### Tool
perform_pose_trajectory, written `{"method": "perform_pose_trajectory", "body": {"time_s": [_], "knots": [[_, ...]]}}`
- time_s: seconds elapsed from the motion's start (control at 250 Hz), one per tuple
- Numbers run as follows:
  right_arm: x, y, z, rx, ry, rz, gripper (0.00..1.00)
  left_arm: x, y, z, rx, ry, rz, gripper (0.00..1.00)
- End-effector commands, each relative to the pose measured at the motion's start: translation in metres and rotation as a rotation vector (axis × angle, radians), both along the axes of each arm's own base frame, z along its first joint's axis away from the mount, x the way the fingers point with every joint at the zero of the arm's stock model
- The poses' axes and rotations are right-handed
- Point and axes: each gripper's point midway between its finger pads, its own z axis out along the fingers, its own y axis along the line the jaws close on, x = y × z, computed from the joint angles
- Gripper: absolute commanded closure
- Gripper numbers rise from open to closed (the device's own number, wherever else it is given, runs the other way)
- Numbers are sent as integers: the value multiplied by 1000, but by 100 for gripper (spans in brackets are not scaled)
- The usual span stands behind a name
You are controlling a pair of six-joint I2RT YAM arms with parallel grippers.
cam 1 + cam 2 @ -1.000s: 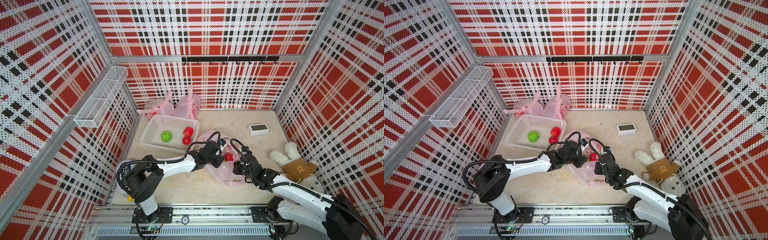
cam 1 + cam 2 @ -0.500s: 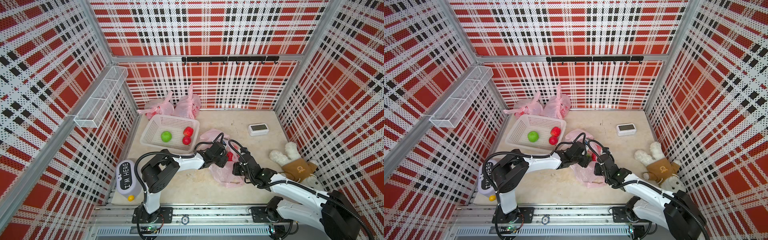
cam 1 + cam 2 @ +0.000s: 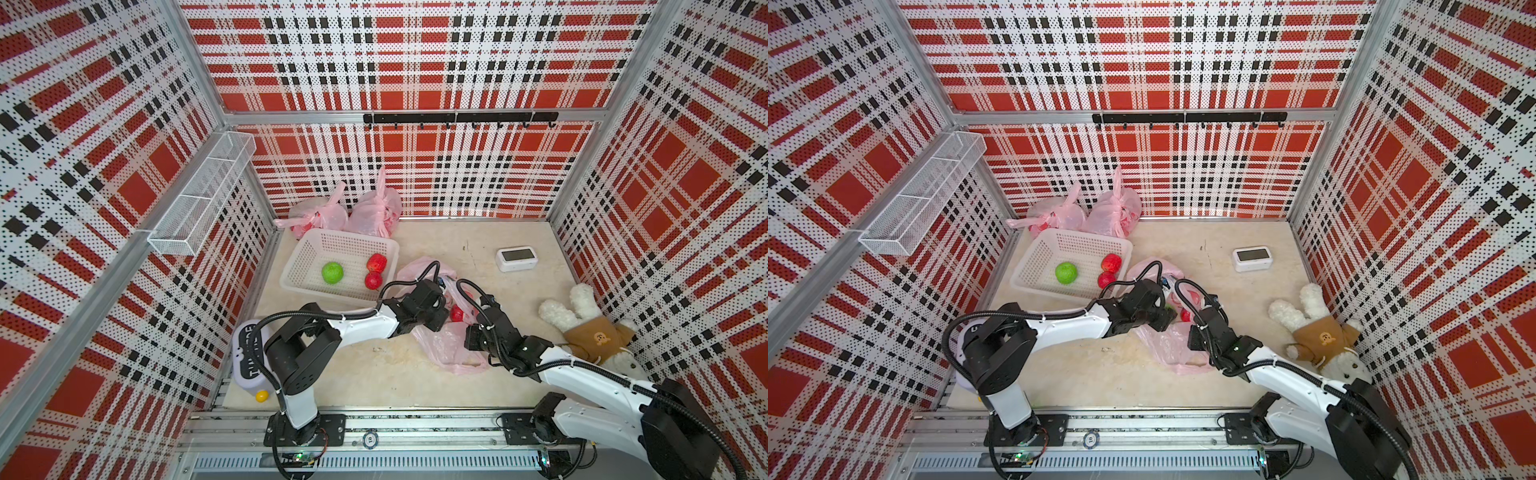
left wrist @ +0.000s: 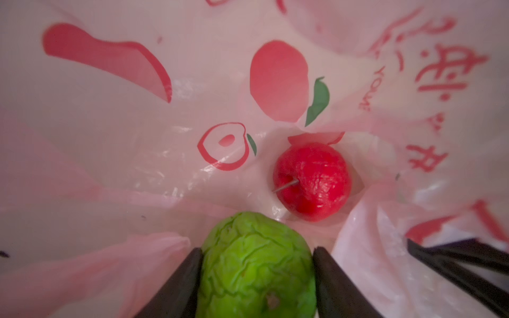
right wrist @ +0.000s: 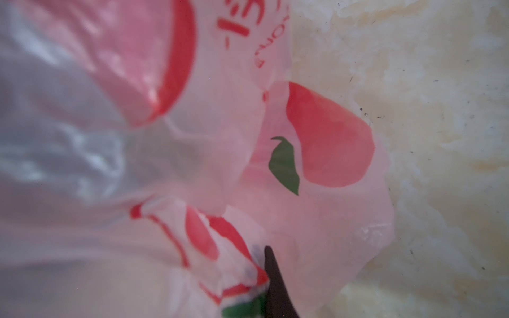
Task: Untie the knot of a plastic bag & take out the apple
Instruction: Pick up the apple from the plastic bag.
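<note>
Left gripper (image 4: 258,250) pinches green apple (image 4: 256,278) inside open pink bag (image 3: 446,347); red apple (image 4: 312,180) also inside bag. Right gripper (image 5: 267,257) pressed together on bag plastic. Basket (image 3: 316,245) just beside bag.

Bare beige tabletop (image 3: 374,374) is left open before the crumpled pink plastic bag (image 3: 444,345); passage is blocked leftward by a white perforated basket (image 3: 309,249), rightward by a white plush rabbit (image 3: 559,316).

Bright, even light; blurry wrist close-ups.
</note>
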Motion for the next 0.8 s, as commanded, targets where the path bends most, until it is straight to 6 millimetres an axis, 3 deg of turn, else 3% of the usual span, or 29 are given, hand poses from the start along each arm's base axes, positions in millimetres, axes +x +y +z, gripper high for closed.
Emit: {"method": "perform_pose_trajectory", "body": {"time_s": [0.0,0.268,0.572,0.796], "knots": [[8,6,5,11,-22,-5,100,2,7,29,-45,-36,11,43],[14,9,8,2,-24,-14,100,-15,4,52,-106,-101,-108,42],[26,0,41,9,-134,-56,100,-30,13,23,-127,-13,-155,43],[29,-10,44,-9,-131,-78,100,-42,16,29,-126,-41,-220,44]]}}
